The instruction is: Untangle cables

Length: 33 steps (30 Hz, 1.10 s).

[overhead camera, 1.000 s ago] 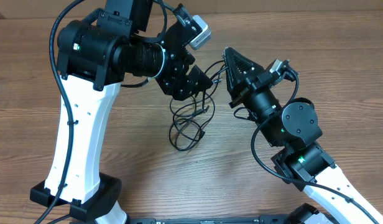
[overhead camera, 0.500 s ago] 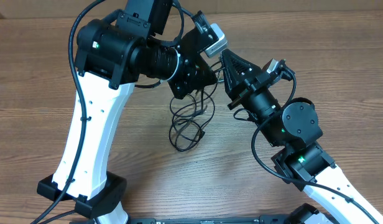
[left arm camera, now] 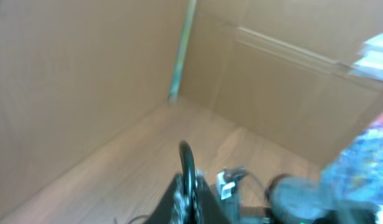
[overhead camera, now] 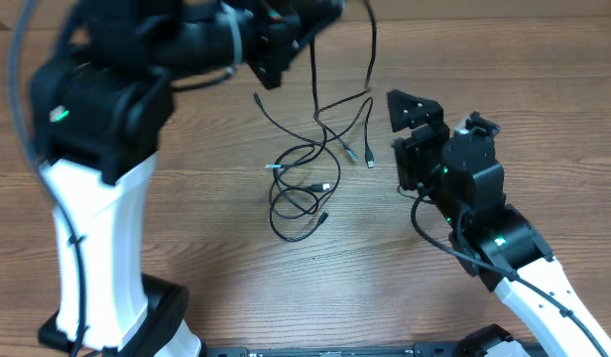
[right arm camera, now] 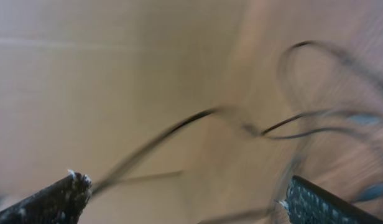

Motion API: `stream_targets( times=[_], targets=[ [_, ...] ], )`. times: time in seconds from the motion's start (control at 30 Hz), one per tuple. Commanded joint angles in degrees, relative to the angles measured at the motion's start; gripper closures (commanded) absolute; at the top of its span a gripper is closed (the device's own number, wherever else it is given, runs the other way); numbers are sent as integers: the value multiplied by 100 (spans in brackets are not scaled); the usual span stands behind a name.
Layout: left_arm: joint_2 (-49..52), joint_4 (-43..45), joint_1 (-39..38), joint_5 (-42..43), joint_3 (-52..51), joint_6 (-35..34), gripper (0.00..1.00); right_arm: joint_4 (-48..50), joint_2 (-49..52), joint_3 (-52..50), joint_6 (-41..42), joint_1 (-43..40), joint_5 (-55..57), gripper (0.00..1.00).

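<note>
On the bench (overhead camera: 544, 119), the cables (overhead camera: 304, 183) lie in loose loops at centre. Their long axis runs near to far, and strands rise to my left end effector (left arm camera: 190, 190), which is clamped on one of them. My right end effector (overhead camera: 413, 107) is spread and empty. It is the nearer unit, with the loops just to its left.
</note>
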Motion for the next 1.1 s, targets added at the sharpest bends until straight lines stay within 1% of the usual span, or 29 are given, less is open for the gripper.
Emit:
stream_targets(
  times=[0.0,0.03,0.07,0.1,0.13,0.2,0.23,0.27,0.3,0.37,0.4,0.43,0.5,0.53,0.63,0.7,0.8,0.87,0.97,1.07],
  targets=[
    [-341,1038,140,734,229,-1617,96,-734,-13,35,-260,-133,35,0],
    [-358,1346,140,737,229,-1991,96,-984,-13,33,-260,-133,35,0],
    [-372,1836,140,737,229,-2470,96,-1193,-13,33,-289,-133,33,0],
    [-374,2179,140,734,229,-2710,96,-1287,-13,33,-400,-133,31,0],
    [-372,2691,142,726,229,-3021,96,-1412,-11,33,-721,-122,-11,0],
    [-372,3554,210,702,229,-3563,96,-1539,13,33,-1062,-122,-177,0],
    [-372,4120,302,702,227,-4061,96,-1545,57,33,-1158,-122,-422,0],
    [-372,4297,330,658,227,-4249,96,-1480,103,33,-1257,-122,-697,0],
    [-372,4317,330,551,227,-4323,96,-1241,192,33,-1631,-122,-1117,0],
    [-372,4207,330,350,223,-4343,96,-793,365,33,-2100,-120,-1886,0],
    [-369,4074,332,181,223,-4317,96,-616,546,33,-2116,-122,-2282,0],
    [-369,3969,345,70,223,-4212,96,-623,636,33,-2116,-122,-2302,0],
    [-369,3709,476,-96,223,-3963,96,-739,776,33,-2120,-125,-2227,0],
    [-369,3156,726,-319,223,-3582,96,-953,850,33,-2118,-133,-1963,0],
    [-363,2295,1099,-778,221,-3117,96,-1143,855,33,-2122,-133,-1563,0],
    [-341,1794,1416,-1193,216,-2979,96,-1290,855,33,-2164,-133,-1215,0],
    [-251,1768,1624,-1574,216,-2979,96,-1480,855,33,-2164,-133,-1054,0],
    [-181,1770,1624,-2085,216,-2955,96,-1596,855,33,-2162,-133,-1051,0],
    [-7,1878,1624,-2164,216,-2328,96,-1635,855,33,-2159,-133,-1054,0],
    [374,2194,1641,-2175,216,-2269,96,-1635,855,33,-2162,-133,-1054,0]
  ],
)
